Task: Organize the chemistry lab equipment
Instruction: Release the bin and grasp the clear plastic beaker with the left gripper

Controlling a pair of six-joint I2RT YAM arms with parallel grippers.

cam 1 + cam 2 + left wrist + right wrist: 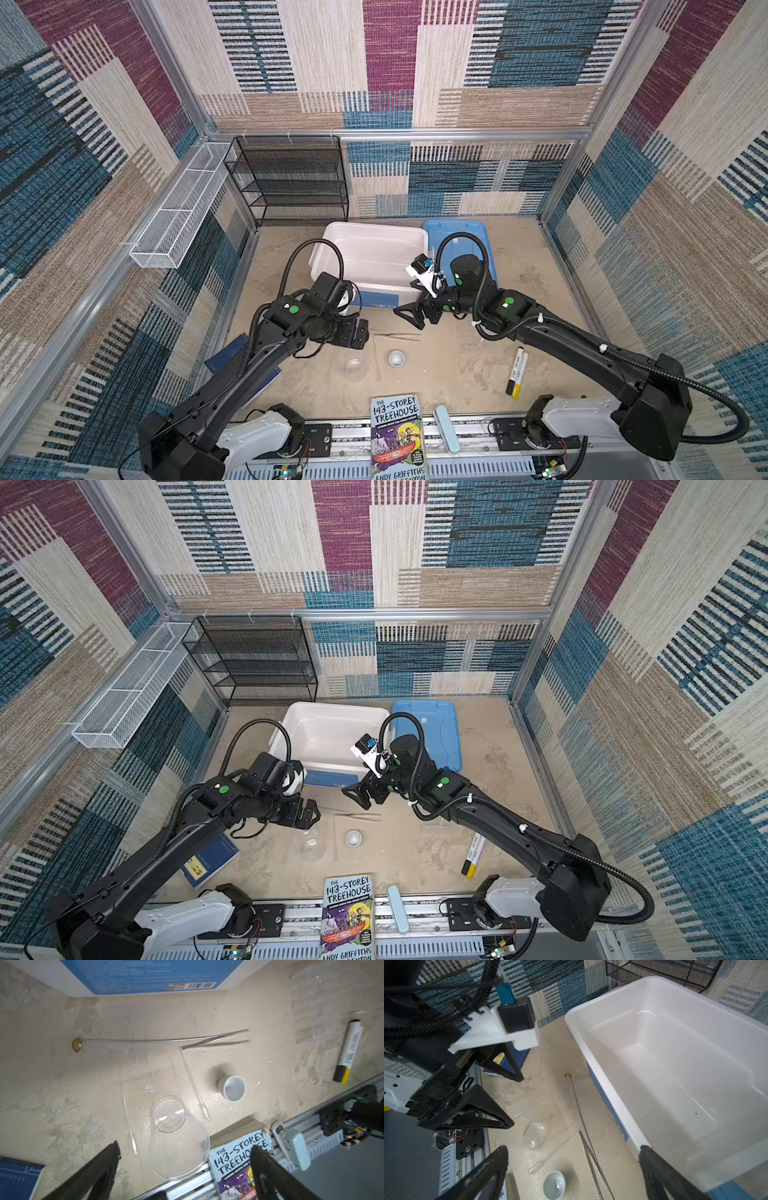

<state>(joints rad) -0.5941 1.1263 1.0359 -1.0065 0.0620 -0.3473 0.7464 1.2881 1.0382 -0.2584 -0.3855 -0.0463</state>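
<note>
In both top views you work over a sandy, scuffed surface (457, 365) boxed in by woven patchwork walls (415, 62). A black mesh shelf (291, 178) and a white wire basket (178, 216) stand at the far left. A white tub (365, 249) sits mid-surface with a blue lid (461, 232) just beside it. Your left tool (361, 332) and right tool (409, 318) hang near the tub's front wall, both with jaws apart and holding nothing. Two markers (517, 372) lie under the right arm, and a blue book (226, 357) lies under the left.

In the left wrist view the brass-tipped rod (145, 1040) lies near the tub, its plain end overlapping the tweezers (216, 1041). Two glass sticks (128, 1113) flank the clear flask (178, 1147), which stands upright between the spread jaws. The small grey dish (232, 1087) stands apart. The Treehouse book (239, 1159) crowds the flask at the front edge.

In the right wrist view the tub is empty, and the left tool hangs above the flask.
</note>
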